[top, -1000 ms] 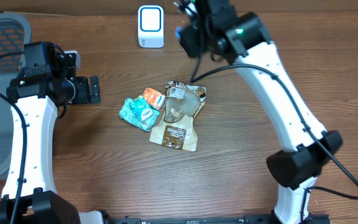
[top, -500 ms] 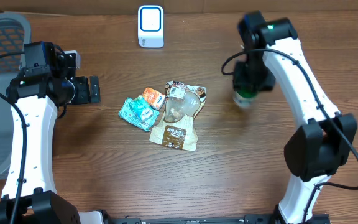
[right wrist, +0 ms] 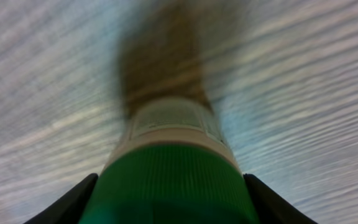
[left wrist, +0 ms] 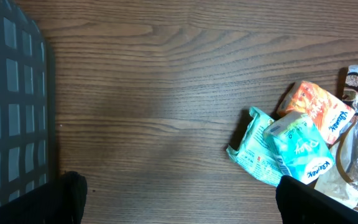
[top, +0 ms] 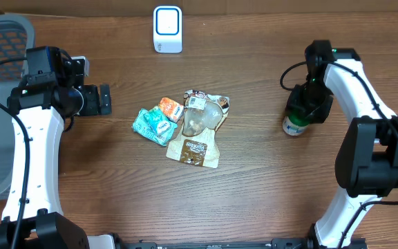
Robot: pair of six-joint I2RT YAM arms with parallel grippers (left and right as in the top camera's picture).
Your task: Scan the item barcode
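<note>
Fingers (right wrist: 73, 200) of my right gripper (top: 302, 114) clamp the bottle (top: 294, 127), well apart from the scanner (top: 167, 29); left gripper (top: 103, 99) gapes wide. Scan not yet done, I judge.

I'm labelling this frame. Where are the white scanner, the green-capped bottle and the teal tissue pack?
white scanner (top: 167, 29), overhead view, middle of its front face.
green-capped bottle (right wrist: 176, 183), right wrist view, on the green cap.
teal tissue pack (left wrist: 300, 149), left wrist view, middle of the wrapper.
</note>
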